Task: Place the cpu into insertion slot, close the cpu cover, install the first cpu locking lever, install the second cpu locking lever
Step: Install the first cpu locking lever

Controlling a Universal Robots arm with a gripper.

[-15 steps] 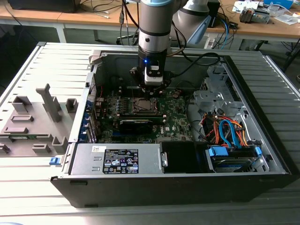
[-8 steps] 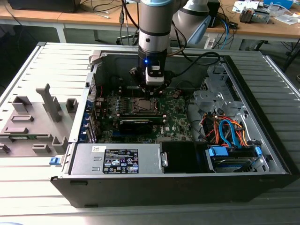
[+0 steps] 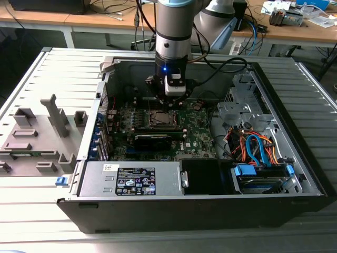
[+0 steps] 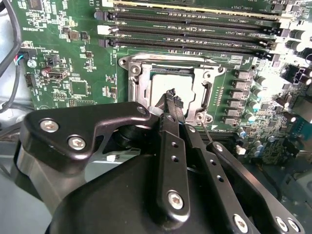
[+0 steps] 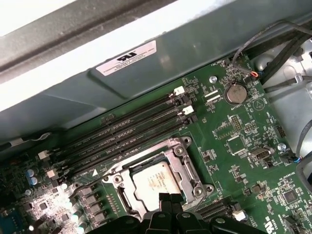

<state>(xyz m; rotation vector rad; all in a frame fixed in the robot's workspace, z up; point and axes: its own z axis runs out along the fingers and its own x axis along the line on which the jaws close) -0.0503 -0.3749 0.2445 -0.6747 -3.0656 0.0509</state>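
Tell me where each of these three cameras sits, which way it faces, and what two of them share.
Exterior view: off the arm, looking down into the open computer case, with the arm standing over the motherboard.
Second wrist view: on the wrist, looking past the shut gripper at the cpu.
First wrist view: on the wrist, looking across the memory slots toward the case wall, gripper tips in frame.
Both wrist views share the cpu, memory slots and gripper.

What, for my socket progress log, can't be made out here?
Second wrist view: the gripper hides one edge of the cpu cover and part of the cpu.
First wrist view: the gripper covers one cpu edge.
Exterior view: the insertion slot is too small to judge its locking levers.
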